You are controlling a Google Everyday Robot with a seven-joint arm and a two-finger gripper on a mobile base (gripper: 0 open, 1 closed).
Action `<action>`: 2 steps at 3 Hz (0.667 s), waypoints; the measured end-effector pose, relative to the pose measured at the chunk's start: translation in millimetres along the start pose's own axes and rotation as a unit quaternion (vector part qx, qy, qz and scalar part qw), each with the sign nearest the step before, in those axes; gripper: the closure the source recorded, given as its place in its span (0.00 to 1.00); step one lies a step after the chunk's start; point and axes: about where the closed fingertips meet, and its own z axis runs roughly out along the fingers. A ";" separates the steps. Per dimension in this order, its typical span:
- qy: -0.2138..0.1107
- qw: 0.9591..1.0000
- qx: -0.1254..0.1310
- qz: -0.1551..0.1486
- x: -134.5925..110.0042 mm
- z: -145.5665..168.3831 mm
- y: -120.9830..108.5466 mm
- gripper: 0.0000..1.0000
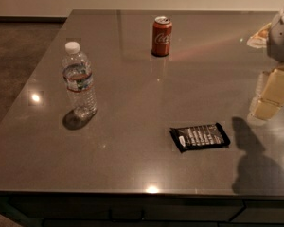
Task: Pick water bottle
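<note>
Water bottle (79,82) stands upright near the table's (132,167) left side, well apart from the red can (161,36) and black wrapper (199,136), likely leaving a clear approach. Gripper (273,94) hangs at the far right edge, its fingers spread wide open.

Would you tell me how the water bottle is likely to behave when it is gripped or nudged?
The water bottle stands tall and narrow, so a high nudge would probably tip it. Its clear ribbed plastic likely flexes when squeezed. On the glossy table it may slide. The gripper is at the right edge, far from it.
</note>
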 end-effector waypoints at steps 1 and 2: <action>0.000 1.000 0.000 0.000 0.0 0.0 0.0 0.00; -0.025 1.000 0.003 -0.013 -19.3 2.0 -7.2 0.00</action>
